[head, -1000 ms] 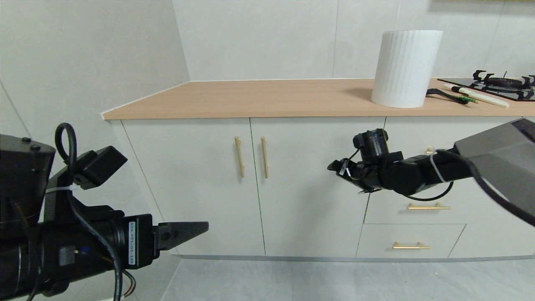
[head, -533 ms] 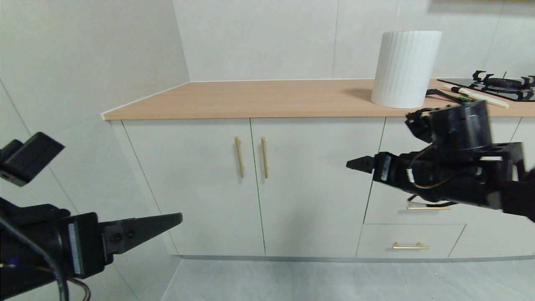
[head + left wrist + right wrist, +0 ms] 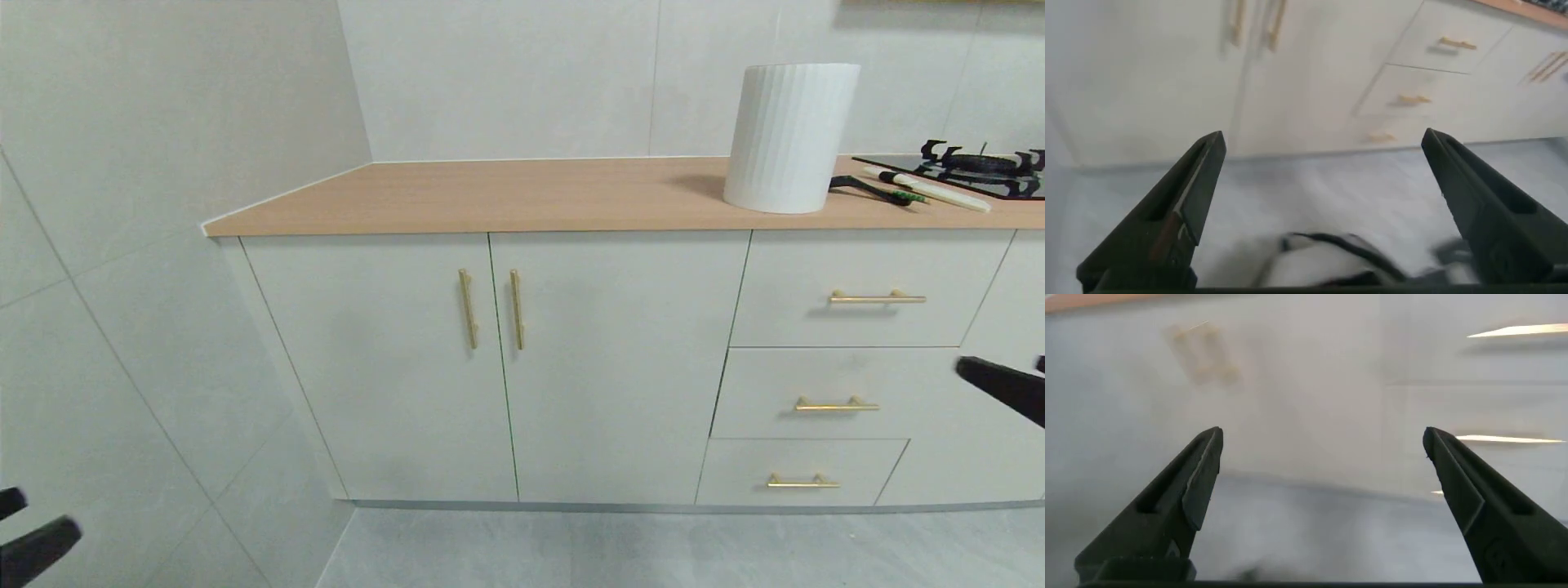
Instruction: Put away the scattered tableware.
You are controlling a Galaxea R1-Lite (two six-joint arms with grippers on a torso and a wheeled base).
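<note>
Holds left gripper (image 3: 1323,139) spread apart and empty, cabinet doors (image 3: 1290,73) ahead; holds right gripper (image 3: 1323,433) spread apart too, drawers (image 3: 1486,400) ahead.

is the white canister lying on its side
No, the canister stands upright on its base on the counter.

Matt wood-look countertop (image 3: 506,192), ribbed white container (image 3: 790,137), brass-coloured handles (image 3: 467,309).
</note>
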